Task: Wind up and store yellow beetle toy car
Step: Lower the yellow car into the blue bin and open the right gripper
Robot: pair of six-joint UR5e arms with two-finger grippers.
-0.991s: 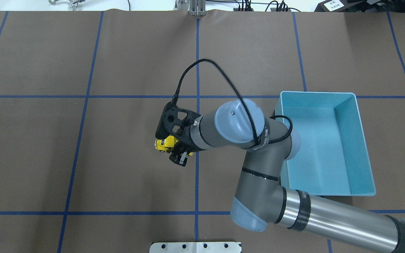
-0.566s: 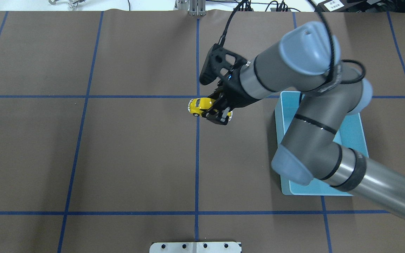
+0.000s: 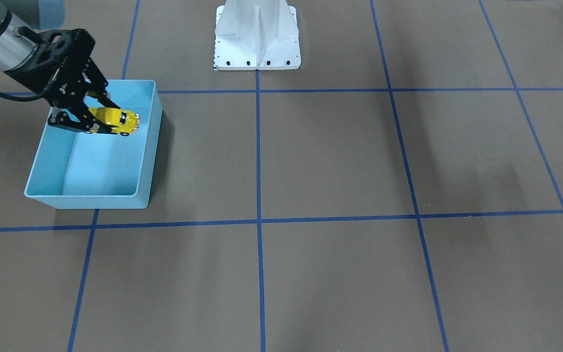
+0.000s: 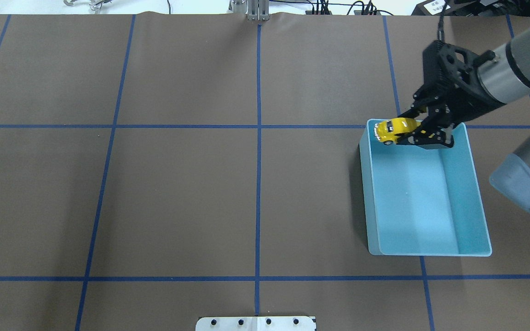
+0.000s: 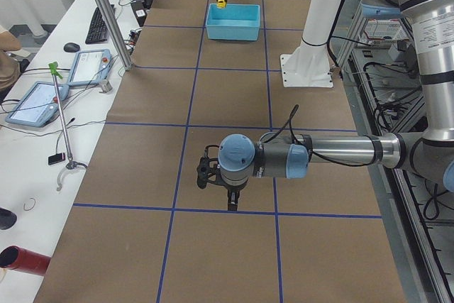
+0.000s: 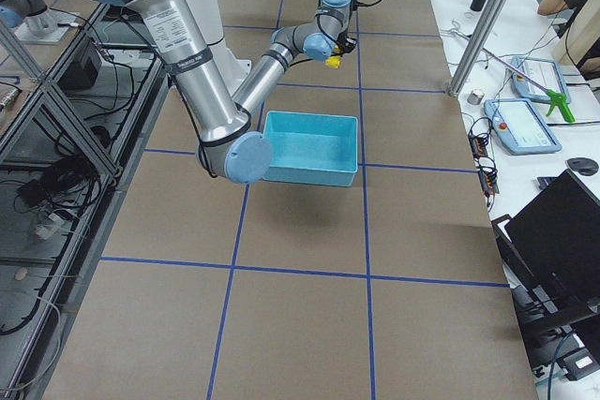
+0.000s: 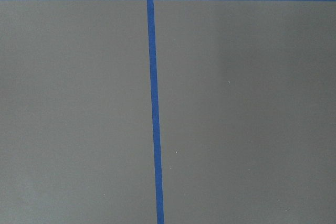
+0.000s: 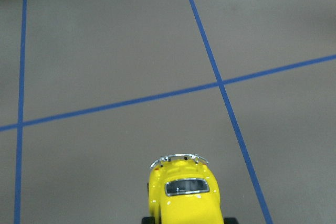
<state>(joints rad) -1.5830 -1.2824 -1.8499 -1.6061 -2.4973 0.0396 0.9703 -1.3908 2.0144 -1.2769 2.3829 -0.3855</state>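
Observation:
The yellow beetle toy car [image 4: 396,128] hangs in the air over the far left corner of the light blue bin [image 4: 430,250], with my right gripper [image 4: 410,132] shut on its rear half. From across the table the car [image 3: 114,121] sits above the bin's inside, near the wall closest to the robot base. The right wrist view shows the car's roof and chrome bumper [image 8: 184,195] over brown table. My left gripper [image 5: 231,202] hovers low over the table far from the bin, seen only in the exterior left view, so I cannot tell whether it is open or shut.
The bin [image 3: 86,201] holds nothing else. The white robot pedestal [image 3: 257,36] stands at the table's middle edge. Blue tape lines [image 7: 153,103] grid the brown table. A side desk with tablets [image 5: 42,101] and a metal pole [image 5: 106,19] border one long edge.
My right arm has carried the car from the table's middle, up and to the right, until it hangs over the bin's far corner. The grip on it has stayed shut.

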